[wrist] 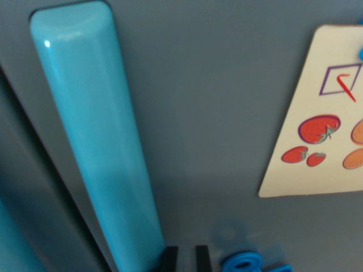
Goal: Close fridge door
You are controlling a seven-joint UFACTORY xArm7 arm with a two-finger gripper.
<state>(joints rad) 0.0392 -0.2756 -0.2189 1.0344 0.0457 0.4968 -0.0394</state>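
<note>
I am facing the grey door (215,113) by its handle (96,141), my tool (186,258) standing slightly parted, gripping nothing; closure appears nearly complete, seam unconfirmed.

No words, brands or numbers can be read. The one sign is a red tick in a purple-outlined box, printed on a cream card (317,113) stuck to the grey fridge door (215,113), above drawings of red tomatoes and orange fruit.
</note>
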